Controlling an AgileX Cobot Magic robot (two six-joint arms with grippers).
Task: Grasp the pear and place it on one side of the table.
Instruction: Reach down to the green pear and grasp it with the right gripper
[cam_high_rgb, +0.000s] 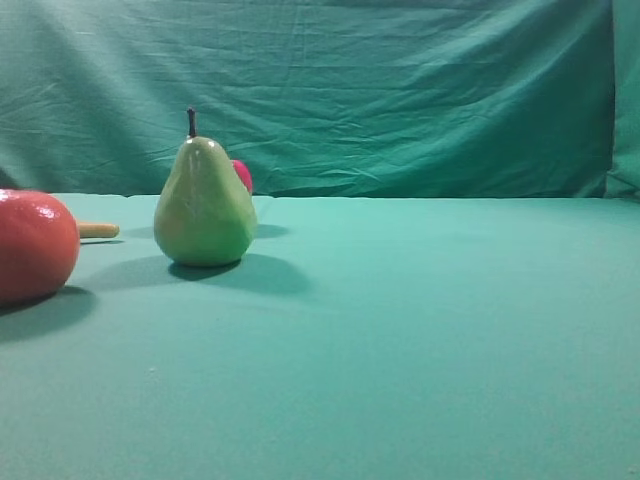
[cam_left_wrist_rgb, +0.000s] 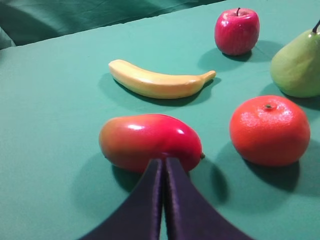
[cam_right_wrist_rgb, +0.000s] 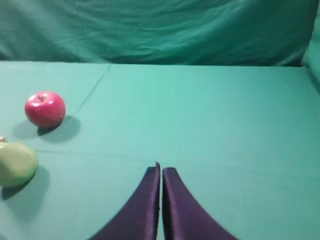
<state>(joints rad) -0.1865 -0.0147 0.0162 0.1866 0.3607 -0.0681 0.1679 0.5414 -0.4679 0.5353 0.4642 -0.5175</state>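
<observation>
Right up close to the left wrist lens, the left gripper (cam_left_wrist_rgb: 164, 162) has its dark jaws pressed together tip to tip, nothing between them, hanging just short of a red-and-yellow mango (cam_left_wrist_rgb: 150, 141). Over on the right wrist view, the right gripper (cam_right_wrist_rgb: 160, 170) is the same story: jaws closed flat against each other, holding nothing, above bare cloth.

Now the pear (cam_high_rgb: 204, 204): it stands upright on the counter (cam_high_rgb: 420, 340), glossy yellow-green, dark stem pointing straight up, left of centre in the high view and untouched by either arm. Its shadow falls to the right on the teal cloth.

Tucked just behind it, a red apple (cam_high_rgb: 242, 175) peeks out past its right shoulder; the left wrist view shows the two standing apart, the apple farther back. To the pear's left in the high view, the tip of a banana (cam_high_rgb: 98, 230) pokes out, and nearer the lens a big orange-red round fruit (cam_high_rgb: 35, 245) fills the left edge. From the left wrist, that orange fruit sits just in front of the pear, beside the mango, with the banana lying behind the mango. A wrinkled teal backdrop (cam_high_rgb: 400, 90) closes off the rear.
</observation>
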